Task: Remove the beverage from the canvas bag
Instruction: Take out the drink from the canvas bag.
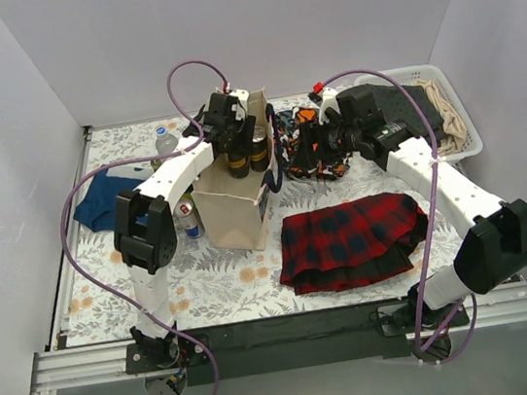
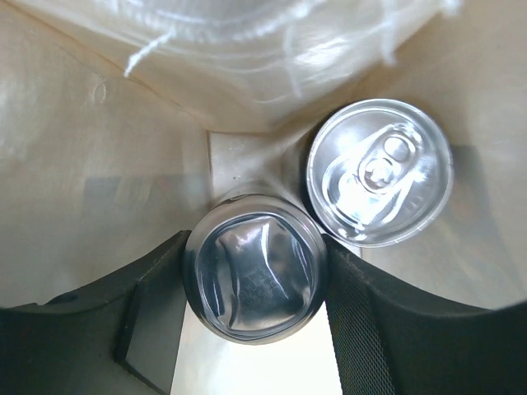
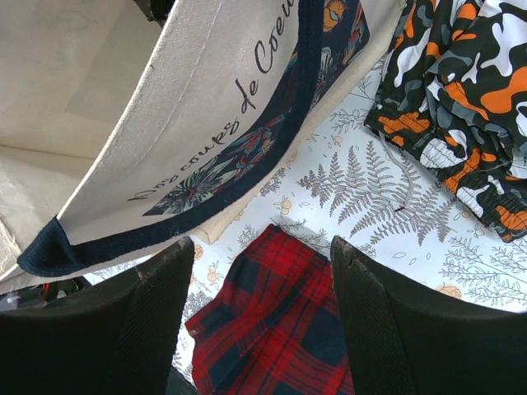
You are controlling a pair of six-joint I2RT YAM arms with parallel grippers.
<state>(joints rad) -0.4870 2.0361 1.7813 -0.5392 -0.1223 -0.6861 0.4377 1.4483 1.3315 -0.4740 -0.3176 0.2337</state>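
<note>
Table (image 1: 226, 281) with a fern-printed cover carries the canvas bag (image 1: 232, 217), standing upright left of centre. A red plaid cloth (image 3: 272, 329) lies near it on the right. The right gripper (image 3: 262, 245) hovers over this cloth beside the bag's navy strap, fingers wide apart, holding nothing. The left gripper (image 2: 255, 243) reaches inside the bag, its fingers pressed on both sides of a beverage can (image 2: 254, 284). A second can (image 2: 379, 171) touches it.
</note>
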